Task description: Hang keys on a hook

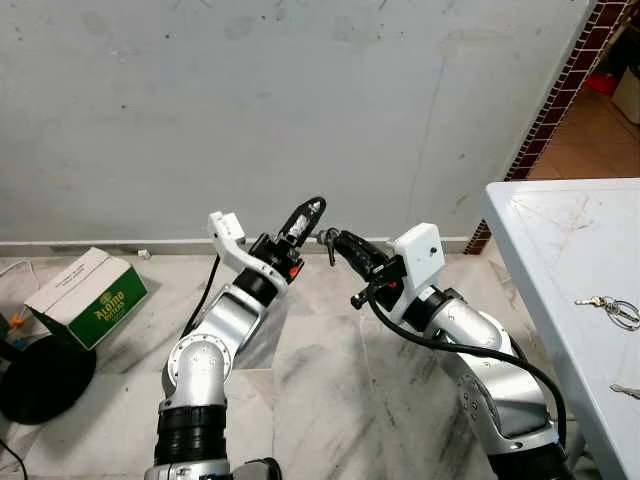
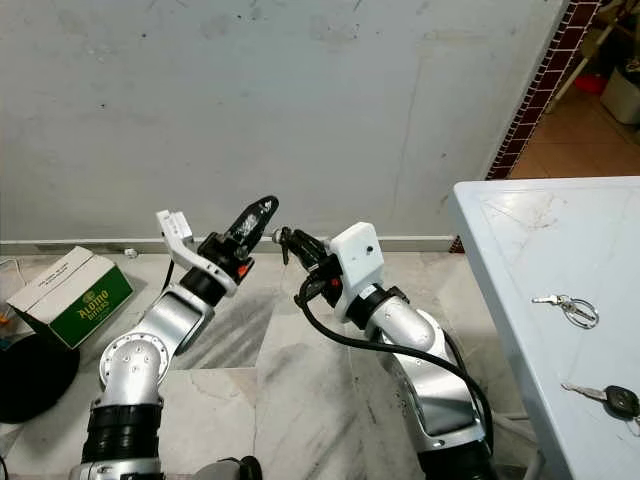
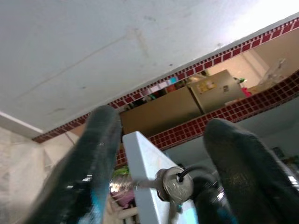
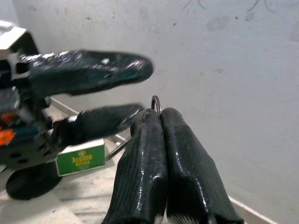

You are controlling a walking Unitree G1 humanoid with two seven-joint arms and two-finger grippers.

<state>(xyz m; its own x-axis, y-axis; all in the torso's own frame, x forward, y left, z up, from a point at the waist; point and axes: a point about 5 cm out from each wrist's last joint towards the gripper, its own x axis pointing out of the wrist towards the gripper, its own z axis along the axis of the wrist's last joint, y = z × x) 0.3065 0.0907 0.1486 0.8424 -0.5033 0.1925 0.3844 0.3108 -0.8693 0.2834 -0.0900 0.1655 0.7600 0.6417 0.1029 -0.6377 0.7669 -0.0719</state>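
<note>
- The right tool [image 1: 331, 240] is seen raised in front of the bare wall [image 1: 300, 100], its two black fingers pressed together on a key ring [image 4: 155, 103], which juts out at their tips.
- A key [image 3: 175, 186] is seen hanging at the ring, just in front of the left tool [image 1: 305, 222] and between its two fingers.
- The left tool is held with its fingers apart, tip to tip with the right tool; nothing is gripped by it yet.
- A hand-over from right to left appears to be under way, though that is a judgement from how the tools are set.
- So far, only the pick-up is judged done: the keys are held off the surface [image 2: 520, 260] and carried in the air.
- No hook can be made out on the wall ahead of the tools, so the hanging itself is judged entirely left to do.
- Off to the right of the right tool, a second bunch of keys [image 2: 563, 306] and a black-headed key [image 2: 610, 399] are left lying on the white surface.
- Down to the left of the left tool, a green-and-white box [image 1: 88, 297] is seen resting on the floor [image 1: 320, 400].
</note>
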